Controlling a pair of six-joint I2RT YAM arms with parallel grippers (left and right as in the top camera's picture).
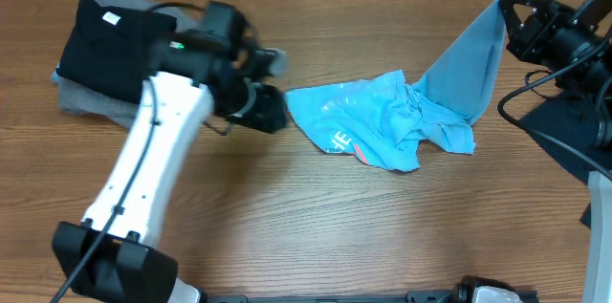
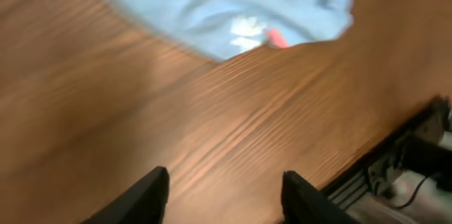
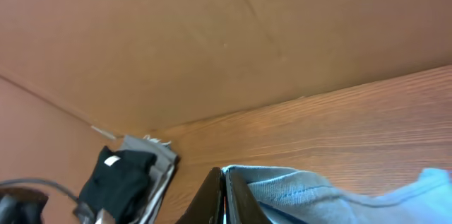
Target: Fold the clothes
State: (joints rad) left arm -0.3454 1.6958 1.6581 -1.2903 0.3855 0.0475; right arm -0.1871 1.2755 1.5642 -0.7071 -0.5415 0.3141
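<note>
A light blue T-shirt with pale print lies crumpled mid-table. My right gripper is shut on one corner of it and holds that corner raised at the far right; the pinched cloth shows in the right wrist view beside the closed fingers. My left gripper is open and empty, just left of the shirt's left edge. In the left wrist view its two fingers are spread above bare wood, with the blue shirt ahead.
A folded black shirt lies on a grey one at the far left, also in the right wrist view. A dark navy cloth lies at the right edge. A cardboard wall backs the table.
</note>
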